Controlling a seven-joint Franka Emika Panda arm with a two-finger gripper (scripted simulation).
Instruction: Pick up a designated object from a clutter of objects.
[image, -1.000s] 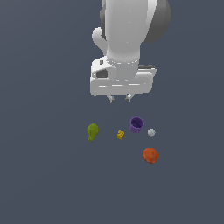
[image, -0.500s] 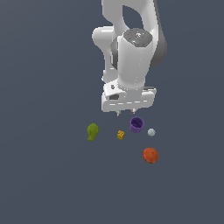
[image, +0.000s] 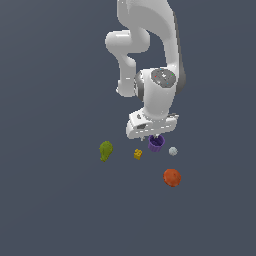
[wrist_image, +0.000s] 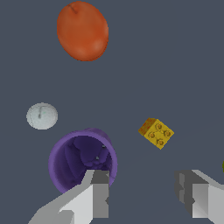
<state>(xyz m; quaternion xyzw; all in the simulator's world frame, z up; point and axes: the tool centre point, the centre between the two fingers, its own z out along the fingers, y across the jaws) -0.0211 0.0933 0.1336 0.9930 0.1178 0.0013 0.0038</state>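
Note:
The purple cup (image: 156, 144) stands upright in the middle of the clutter, its top partly hidden by my hand in the exterior view. The wrist view looks down into the purple cup (wrist_image: 81, 161). My gripper (wrist_image: 144, 194) is open and low over the cup's rim. One finger (wrist_image: 97, 192) overlaps the rim's edge, and the other finger (wrist_image: 192, 192) hangs over bare floor beside the cup. Nothing is held. In the exterior view the gripper (image: 154, 137) sits just above the cup.
A green pear-shaped lump (image: 105, 150) lies toward the exterior view's left. A tiny yellow block (image: 138, 154) (wrist_image: 156, 133) is close beside the cup. A small grey-white ball (image: 173, 151) (wrist_image: 42, 116) and an orange-red ball (image: 172, 177) (wrist_image: 82, 30) lie on the cup's other side.
The arm has reached forward and the hand has come down, from well above the objects to just over the purple cup. The objects have not moved.

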